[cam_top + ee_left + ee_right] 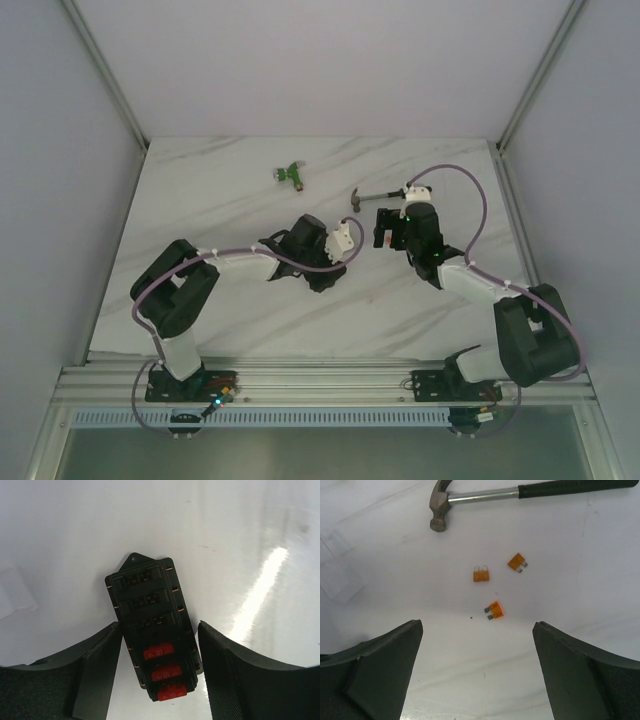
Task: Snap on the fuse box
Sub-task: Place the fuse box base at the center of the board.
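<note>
- We see the fuse box (pixel 152 630) lying on the surface (pixel 60 530), between the left pincer's (pixel 160 627) fingers.
- We find three loose fuses (pixel 481 574) before the hammer (pixel 520 491), the lid (pixel 340 575) to their left.

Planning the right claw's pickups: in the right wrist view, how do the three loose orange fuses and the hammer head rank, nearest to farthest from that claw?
1. Lowest fuse: just ahead of the right claw, slightly right of centre.
2. Middle-left fuse and upper-right fuse: farther ahead, too close to call between them.
3. Hammer head: top left, farthest.
</note>
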`<state>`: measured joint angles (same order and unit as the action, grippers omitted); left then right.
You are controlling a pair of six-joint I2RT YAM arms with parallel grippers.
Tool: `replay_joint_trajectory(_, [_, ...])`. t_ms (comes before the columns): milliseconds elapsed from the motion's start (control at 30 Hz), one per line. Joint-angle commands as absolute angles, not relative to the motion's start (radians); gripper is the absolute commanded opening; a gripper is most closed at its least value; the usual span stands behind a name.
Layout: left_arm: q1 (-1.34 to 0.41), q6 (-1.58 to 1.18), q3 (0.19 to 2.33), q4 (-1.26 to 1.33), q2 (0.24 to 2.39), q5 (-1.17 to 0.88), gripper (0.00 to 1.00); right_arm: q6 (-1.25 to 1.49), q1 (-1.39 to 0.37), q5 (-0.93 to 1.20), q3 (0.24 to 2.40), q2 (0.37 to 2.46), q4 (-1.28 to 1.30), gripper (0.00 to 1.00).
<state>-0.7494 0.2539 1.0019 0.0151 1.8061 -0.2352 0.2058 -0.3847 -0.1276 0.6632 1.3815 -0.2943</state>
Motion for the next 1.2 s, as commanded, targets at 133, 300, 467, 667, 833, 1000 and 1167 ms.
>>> replay_joint_trajectory(133, [-0.779, 0.295, 0.939, -0.045, 1.793, -0.326, 0.91, 0.210, -0.383, -0.115, 0.692, 1.413, -0.236, 1.00])
replay_joint_trajectory(300, [-0.778, 0.280, 0.929, -0.030, 1.751, -0.265, 1.00, 0.209, -0.383, -0.116, 0.745, 1.461, -0.210, 1.00])
replay_joint_trajectory(467, [-0.765, 0.228, 0.871, 0.047, 1.678, -0.138, 1.00, 0.199, -0.384, -0.112, 0.796, 1.510, -0.210, 1.00])
replay_joint_trajectory(667, [-0.735, 0.178, 0.824, 0.091, 1.674, -0.031, 1.00, 0.186, -0.385, -0.115, 0.852, 1.573, -0.188, 1.00])
replay_joint_trajectory(833, [-0.713, 0.151, 0.777, 0.127, 1.632, -0.033, 1.00, 0.178, -0.386, -0.135, 0.908, 1.626, -0.149, 1.00])
replay_joint_trajectory(1000, [-0.713, 0.115, 0.718, 0.182, 1.552, -0.142, 1.00, 0.181, -0.390, -0.177, 0.975, 1.684, -0.098, 0.96])
replay_joint_trajectory(1167, [-0.707, 0.058, 0.632, 0.284, 1.425, -0.150, 1.00, 0.185, -0.392, -0.243, 1.057, 1.771, -0.066, 0.88])
